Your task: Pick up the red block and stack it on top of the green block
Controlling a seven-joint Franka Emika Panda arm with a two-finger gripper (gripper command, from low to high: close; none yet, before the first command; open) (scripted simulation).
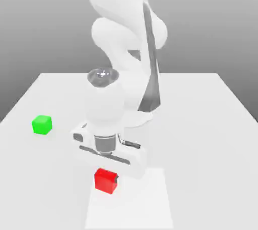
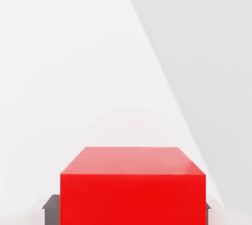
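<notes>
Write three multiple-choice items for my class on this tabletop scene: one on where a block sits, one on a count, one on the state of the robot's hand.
1. Where is the green block relative to the red block in the exterior view?
A. To the left and farther back
B. Directly on top of it
C. To the right and nearer

2. How many blocks are on the table?
A. One
B. Two
C. Four

3. What is the end effector doing?
A. Open, high above the table
B. Shut on the green block
C. Shut on the red block

Answers:
1. A, since the green block sits apart toward the exterior view's left, further up the table.
2. B, one green and one red.
3. C, the end effector is down at the red block, with dark fingers against both of its sides in the hand view.
</notes>
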